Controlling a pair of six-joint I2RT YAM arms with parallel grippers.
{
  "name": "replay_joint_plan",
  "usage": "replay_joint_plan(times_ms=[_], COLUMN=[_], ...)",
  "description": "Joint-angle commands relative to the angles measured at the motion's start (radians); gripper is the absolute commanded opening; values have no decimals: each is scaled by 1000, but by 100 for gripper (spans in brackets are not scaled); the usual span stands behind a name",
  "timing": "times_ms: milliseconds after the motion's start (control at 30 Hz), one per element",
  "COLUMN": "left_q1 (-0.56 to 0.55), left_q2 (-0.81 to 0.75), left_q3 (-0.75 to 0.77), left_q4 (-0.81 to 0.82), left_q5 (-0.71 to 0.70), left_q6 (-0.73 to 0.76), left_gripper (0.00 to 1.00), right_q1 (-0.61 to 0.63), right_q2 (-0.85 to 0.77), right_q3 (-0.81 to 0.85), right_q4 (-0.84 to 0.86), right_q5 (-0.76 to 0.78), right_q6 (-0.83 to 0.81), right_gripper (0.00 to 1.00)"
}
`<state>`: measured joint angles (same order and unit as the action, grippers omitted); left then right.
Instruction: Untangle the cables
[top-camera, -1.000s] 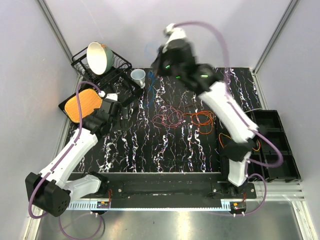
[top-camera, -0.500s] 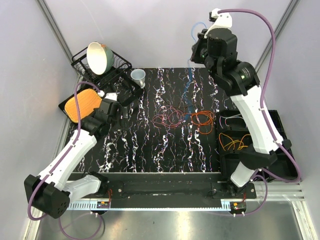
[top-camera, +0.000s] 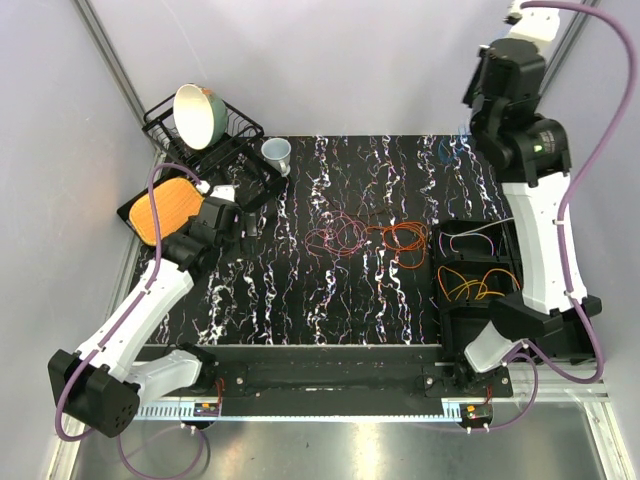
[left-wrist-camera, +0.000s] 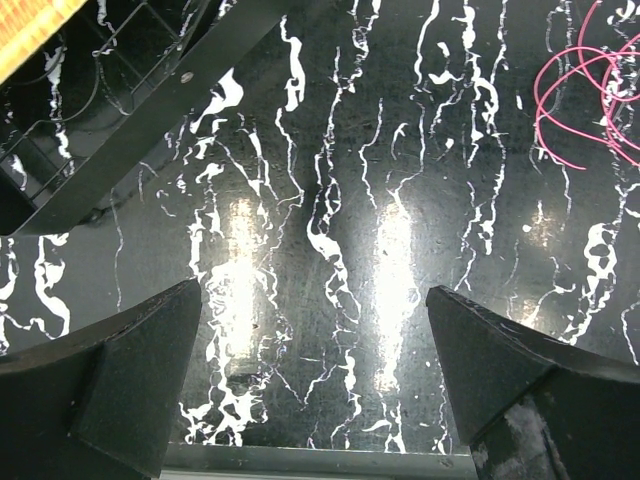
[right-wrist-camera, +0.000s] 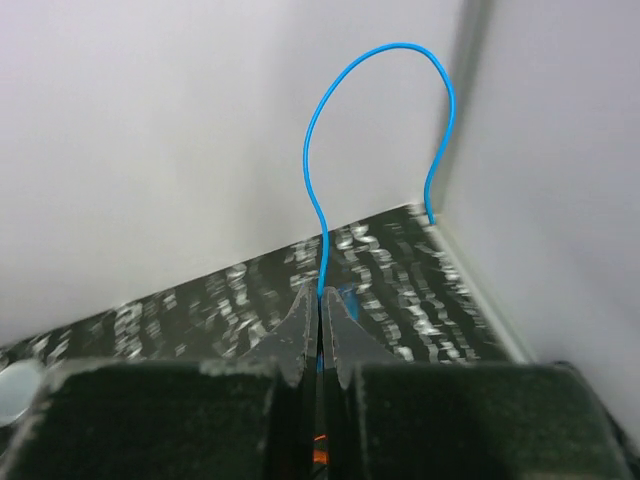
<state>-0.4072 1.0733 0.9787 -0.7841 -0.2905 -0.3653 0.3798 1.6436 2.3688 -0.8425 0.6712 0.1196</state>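
Note:
A tangle of thin cables lies mid-table: red loops joined to orange loops. My right gripper is shut on a blue cable, which arcs up from the fingertips and drops to the table's far right corner. In the top view the right arm is raised high over the back right of the table. My left gripper hangs open low over bare table at the left, with nothing between its fingers. A pink cable loop shows at the upper right of the left wrist view.
Black bins along the right edge hold orange cables and a pale one. At the back left are a wire dish rack with a bowl, a small cup and an orange board.
The right arm has swung from the back centre to the back right corner, rising and carrying the blue cable away from the tangle. The left arm has not moved.

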Motion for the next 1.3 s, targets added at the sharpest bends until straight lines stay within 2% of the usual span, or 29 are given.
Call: replay_joint_plan(times_ms=[0, 133, 400, 567, 667, 700, 800, 1267], left_q1=[5, 4, 4, 1, 1, 1, 1, -1], left_q2=[-19, -26, -19, -6, 8, 10, 10, -9], left_q3=[-6, -12, -21, -21, -11, -8, 3, -52], left_q4=[60, 74, 72, 68, 56, 52, 36, 25], left_q5=[47, 54, 34, 47, 66, 82, 103, 80], left_q6=[12, 20, 20, 12, 5, -3, -20, -57], left_gripper=[99, 99, 99, 99, 99, 99, 99, 99], right_q1=[-76, -151, -251, -338, -375, -422, -458, -501], right_q2=[-10, 12, -5, -45, -88, -99, -114, -76], right_q3=[4, 26, 4, -95, -190, -233, -267, -184], right_q4=[28, 28, 26, 39, 74, 82, 92, 100], right_q5=[120, 172, 168, 192, 168, 148, 127, 122], right_q6=[-70, -83, -90, -113, -87, -80, -49, -87], right_gripper=[0, 0, 0, 0, 0, 0, 0, 0])
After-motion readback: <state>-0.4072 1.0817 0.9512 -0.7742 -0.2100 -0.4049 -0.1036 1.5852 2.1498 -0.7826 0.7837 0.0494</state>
